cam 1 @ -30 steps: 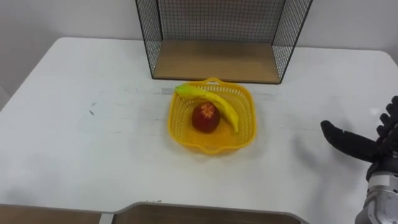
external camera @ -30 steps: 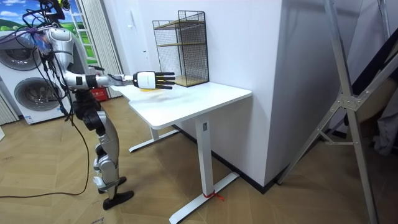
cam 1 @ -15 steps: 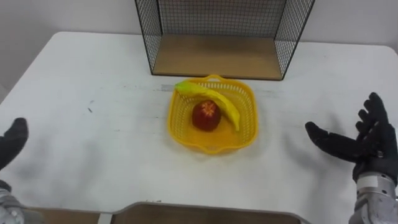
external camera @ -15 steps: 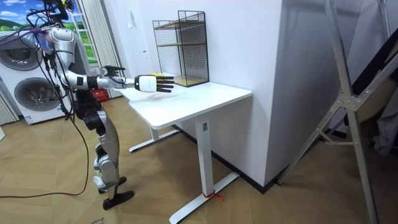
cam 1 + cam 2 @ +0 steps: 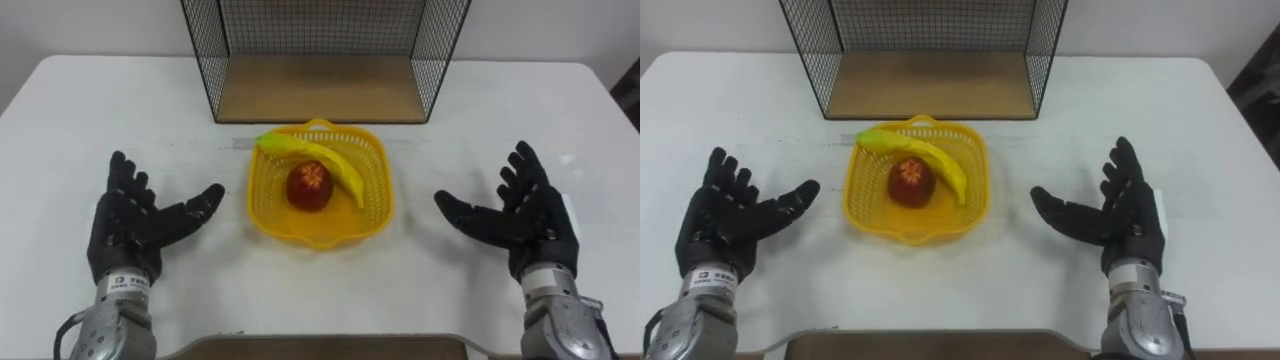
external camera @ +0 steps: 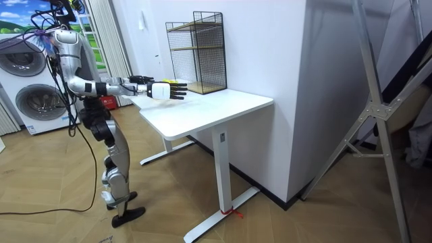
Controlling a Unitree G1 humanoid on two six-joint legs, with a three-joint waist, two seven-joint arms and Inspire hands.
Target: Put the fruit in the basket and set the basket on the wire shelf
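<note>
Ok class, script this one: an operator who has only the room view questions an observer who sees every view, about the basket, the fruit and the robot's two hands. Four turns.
Operator: From the room view I can't see into the basket. Is the fruit in it?
Observer: Yes, the banana and the apple both lie in the yellow basket.
Operator: Are the hands holding the basket?
Observer: No. The left hand and the right hand are open, one on each side of the basket and apart from it.

apple (image 5: pixel 310 186) and banana (image 5: pixel 332 166) in basket (image 5: pixel 266 214), shelf (image 5: pixel 318 88) behind
</note>
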